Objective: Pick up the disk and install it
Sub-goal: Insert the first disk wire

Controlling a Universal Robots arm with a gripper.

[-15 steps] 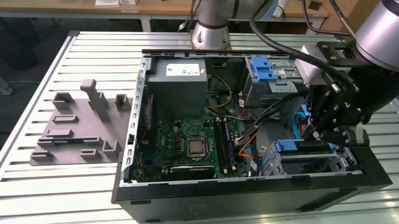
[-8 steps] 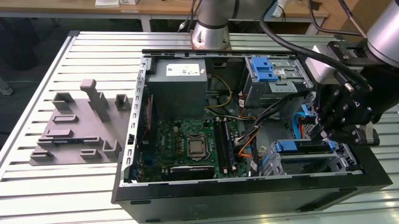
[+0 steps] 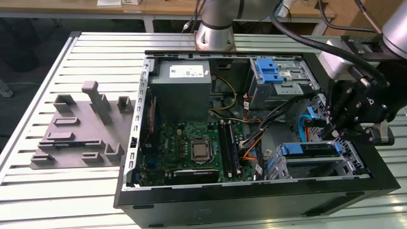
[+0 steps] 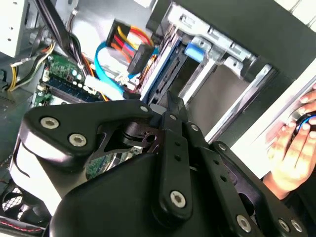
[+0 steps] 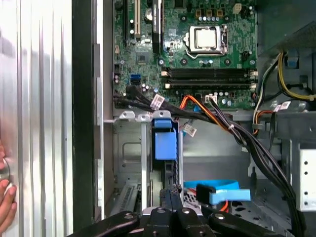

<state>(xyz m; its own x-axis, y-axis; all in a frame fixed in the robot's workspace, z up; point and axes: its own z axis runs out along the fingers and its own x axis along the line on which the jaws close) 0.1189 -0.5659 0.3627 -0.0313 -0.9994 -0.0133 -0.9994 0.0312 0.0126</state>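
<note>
The disk [image 3: 310, 149] sits on edge in the lower drive cage [image 3: 353, 161] at the exterior view's right, inside the open computer case, blue rails along its edges. In both wrist views I see it edge-on, as a dark strip between blue rails [image 5: 164, 143] [image 4: 160, 69]. My gripper [image 3: 340, 135] hangs over the cage's right end. Its fingers are shut together with nothing between them in both wrist views [image 5: 171, 195] [image 4: 173, 101]. The tips point at the disk's near edge, and whether they touch it I cannot tell.
A grey power supply box [image 3: 184, 83], the motherboard [image 3: 190, 148] and an upper cage with a blue latch [image 3: 273, 71] fill the case. Blue and orange cables [image 3: 310, 119] hang near the gripper. A grey fixture [image 3: 83, 133] lies on the slatted table. A person's hand [image 4: 291, 148] rests outside the case.
</note>
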